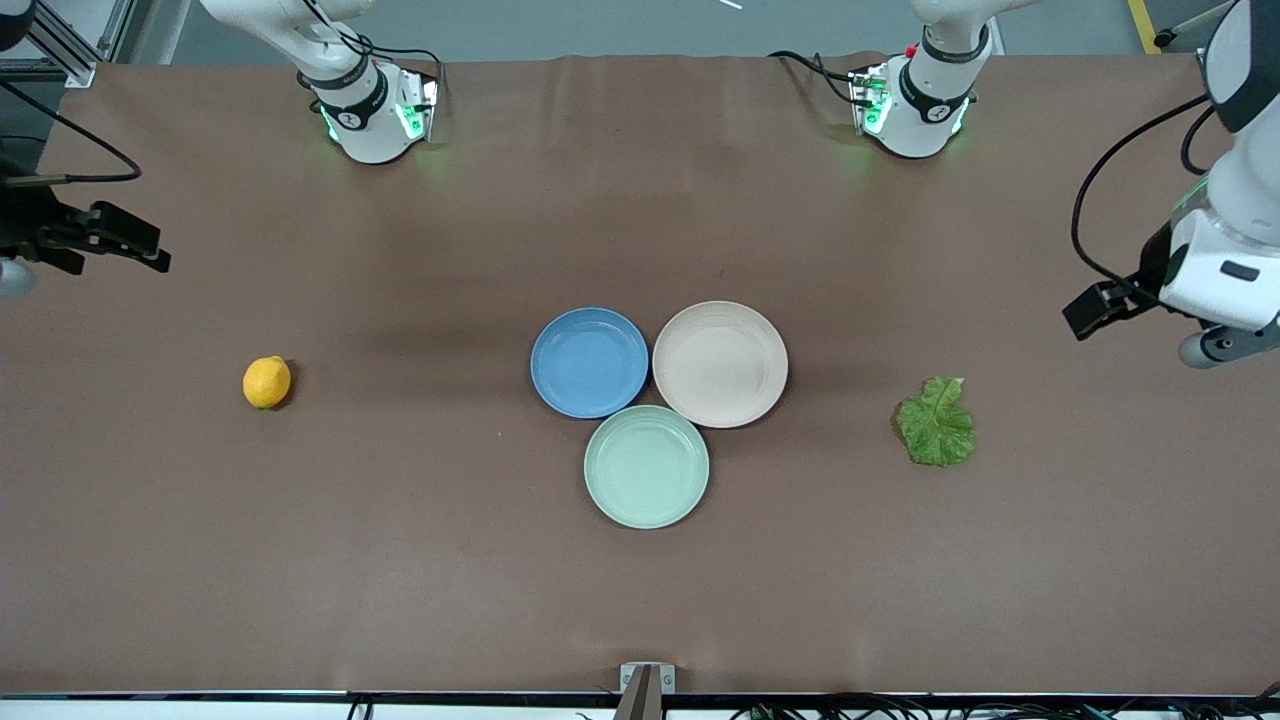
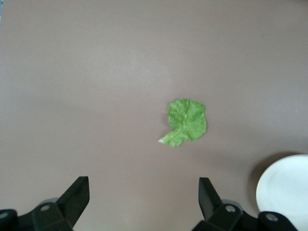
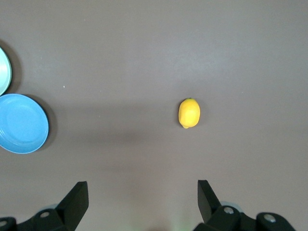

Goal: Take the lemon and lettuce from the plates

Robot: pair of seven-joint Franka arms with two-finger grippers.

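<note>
The lemon lies on the bare table toward the right arm's end, not on a plate; it also shows in the right wrist view. The lettuce lies flat on the table toward the left arm's end and shows in the left wrist view. The blue plate and the beige plate sit side by side mid-table, both empty. My right gripper is open and empty, high above the table by the lemon. My left gripper is open and empty, high above the table by the lettuce.
A pale mint-green plate, empty, touches the two other plates on the side nearer the front camera. The brown table cover spans the whole surface. The arms' bases stand along the table's back edge.
</note>
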